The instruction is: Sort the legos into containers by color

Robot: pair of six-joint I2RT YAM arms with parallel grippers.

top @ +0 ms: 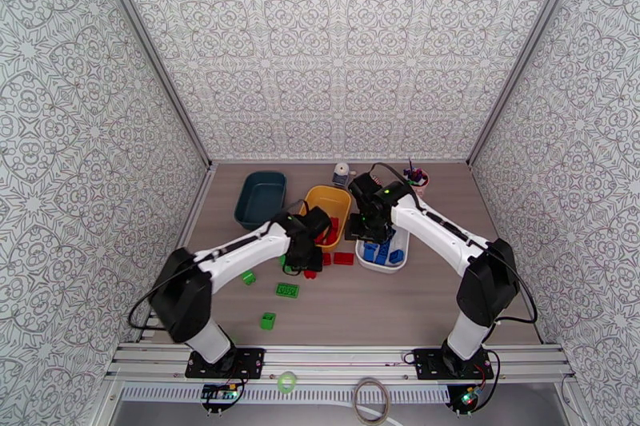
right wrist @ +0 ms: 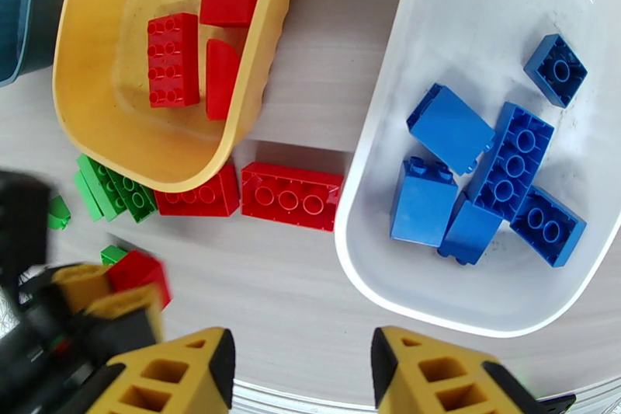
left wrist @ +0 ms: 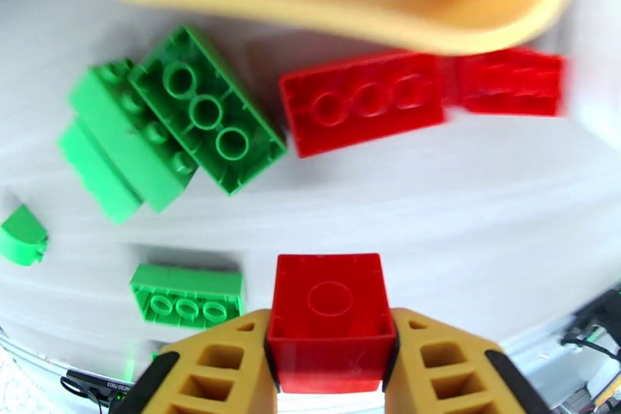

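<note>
My left gripper (left wrist: 330, 326) is shut on a small red lego (left wrist: 330, 303), held just above the table in front of the yellow container (left wrist: 310, 8). In the top view the left gripper (top: 310, 263) hangs beside that yellow container (top: 340, 194). Two red legos (left wrist: 361, 101) and several green legos (left wrist: 206, 109) lie on the table close by. My right gripper (right wrist: 299, 377) stands open with nothing between its fingers, near the white container (right wrist: 372, 175), which holds several blue legos (right wrist: 508, 163). Three red legos (right wrist: 175, 58) lie in the yellow container (right wrist: 85, 120). The teal container (top: 260, 197) stands at the left.
Three green legos (top: 287, 289) lie scattered on the table in front of the left arm. A pink cup of pens (top: 416, 177) and a small white object (top: 342, 173) stand at the back. Patterned walls close in the table on three sides.
</note>
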